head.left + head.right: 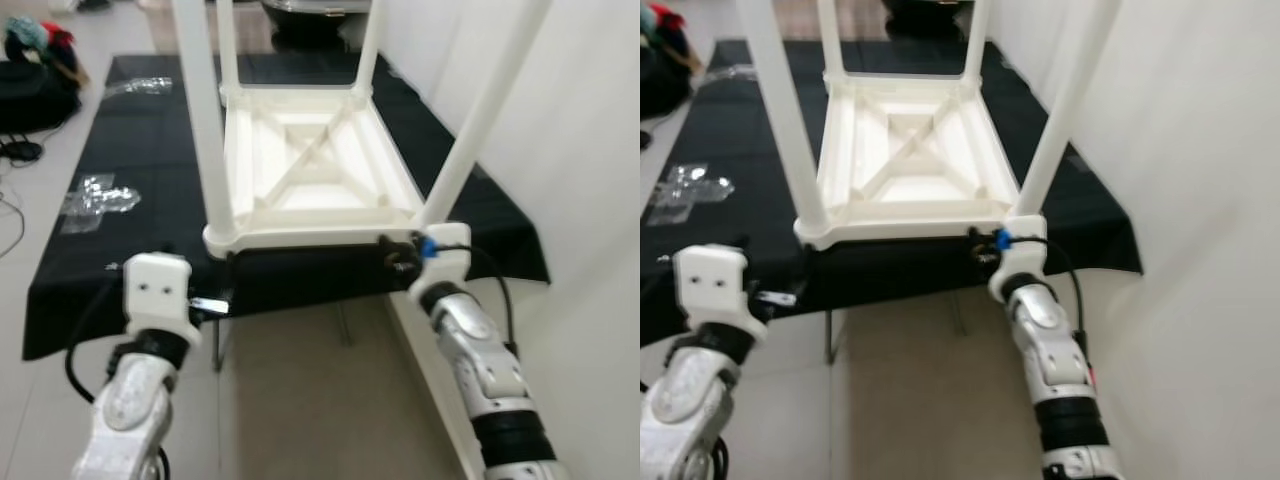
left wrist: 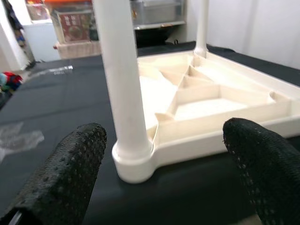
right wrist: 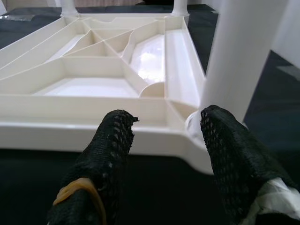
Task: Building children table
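On the black-draped work table [image 1: 90, 290] the white children's table [image 1: 320, 180] is seen upside down, all four legs standing up, so assembly is judged nearly finished. The right gripper [image 3: 164, 140], fingers spread, is held at the near right corner by its leg [image 1: 480, 120]. The left gripper [image 2: 164, 154], fingers wide apart, faces the near left leg [image 2: 123, 79]. Next, checking or turning over would call for a firm grasp. Underside ribs are shown closely in the wrist views; plastic wrappers [image 1: 95, 197] lie at the far left in the head views.

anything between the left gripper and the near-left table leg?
Nothing visible. The left gripper is open, fingers either side of the leg with only bare black cloth in the gap. The right gripper is at the near-right corner of the upturned table.
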Robot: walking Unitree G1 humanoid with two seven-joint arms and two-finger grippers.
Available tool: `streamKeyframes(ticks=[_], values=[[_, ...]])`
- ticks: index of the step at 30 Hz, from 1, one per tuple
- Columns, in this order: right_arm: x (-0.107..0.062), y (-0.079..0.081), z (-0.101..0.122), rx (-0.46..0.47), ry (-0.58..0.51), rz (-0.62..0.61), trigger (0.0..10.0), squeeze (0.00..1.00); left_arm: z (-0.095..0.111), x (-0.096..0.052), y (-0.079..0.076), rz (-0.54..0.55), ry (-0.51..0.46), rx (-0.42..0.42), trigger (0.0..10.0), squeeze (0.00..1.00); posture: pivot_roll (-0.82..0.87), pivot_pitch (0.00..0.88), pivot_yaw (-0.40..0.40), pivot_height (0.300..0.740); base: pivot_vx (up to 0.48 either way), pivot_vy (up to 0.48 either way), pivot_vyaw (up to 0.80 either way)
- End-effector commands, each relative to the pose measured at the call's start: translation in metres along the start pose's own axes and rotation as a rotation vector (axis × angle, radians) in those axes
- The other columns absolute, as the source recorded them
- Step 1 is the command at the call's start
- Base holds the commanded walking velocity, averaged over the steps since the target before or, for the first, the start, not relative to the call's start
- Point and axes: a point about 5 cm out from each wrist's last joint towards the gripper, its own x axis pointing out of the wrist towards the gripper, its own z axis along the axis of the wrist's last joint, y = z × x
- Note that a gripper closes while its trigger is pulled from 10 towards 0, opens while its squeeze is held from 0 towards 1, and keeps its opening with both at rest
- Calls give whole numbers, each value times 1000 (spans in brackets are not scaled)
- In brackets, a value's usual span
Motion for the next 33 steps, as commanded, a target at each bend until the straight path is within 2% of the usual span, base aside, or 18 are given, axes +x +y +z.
streamKeyframes(ticks=[1,5,6,8,10,15,17,19,20,21,22,24,25,28,29,31,32,33], values=[[1,6,-10,-9,41,40,10000,0,-3,-1,4,23,13,9,10000,0,43,184,-121,740,405,-255,0],[3,-5,-16,-55,87,26,10000,0,-4,0,6,54,24,-34,10000,0,45,185,-125,740,321,-64,0],[4,-14,-16,-100,98,-14,10000,0,-3,-1,7,61,23,-41,10000,0,43,188,-127,740,0,0,0],[5,-18,-15,-124,99,-37,10000,0,-3,-1,8,62,20,-36,10000,0,43,188,-127,740,0,0,0],[7,-35,-12,-183,107,-126,10000,0,-3,-3,9,69,20,-33,10000,0,45,192,-130,740,0,0,0],[8,-42,-13,-159,137,-136,10000,0,-3,-4,9,72,20,-31,10000,0,44,194,-132,740,0,0,0],[8,-39,-17,-33,167,-58,10000,0,-3,-4,8,73,18,-33,10000,0,43,194,-132,740,0,0,0],[8,-29,-17,51,182,114,10000,0,-3,-4,7,70,17,-35,10000,0,42,196,-132,740,0,0,0],[8,-29,-17,51,182,114,10000,0,-3,-4,7,70,17,-35,10000,0,42,196,-132,740,0,0,0],[7,-26,-16,76,191,183,10000,0,-3,-4,6,66,17,-35,10000,0,42,199,-128,740,0,0,0],[7,-26,-14,55,190,215,10000,0,-3,-4,6,62,17,-35,10000,0,42,198,-129,740,0,0,0],[13,-37,-8,3,161,122,10000,0,-3,-4,5,60,16,-37,10000,0,42,198,-129,740,0,0,0],[18,-45,1,-58,123,15,10000,0,-3,-4,6,61,14,-40,10000,0,40,200,-130,740,0,0,0],[22,-51,6,-94,96,-58,10000,0,-2,-5,6,62,13,-42,10000,0,40,200,-130,740,0,0,0],[28,-53,16,-152,56,-125,10000,0,-1,-5,5,60,12,-47,10000,0,40,201,-127,740,0,0,0],[36,-55,29,-205,18,-203,10000,0,0,-6,3,49,9,-55,10000,0,44,205,-125,740,0,0,0],[36,-55,29,-205,18,-203,10000,0,0,-6,3,49,9,-55,10000,0,44,205,-125,740,0,0,0],[42,-56,37,-192,9,-254,10000,0,-2,-8,-2,30,21,-57,10000,0,45,208,-121,740,0,0,0]])
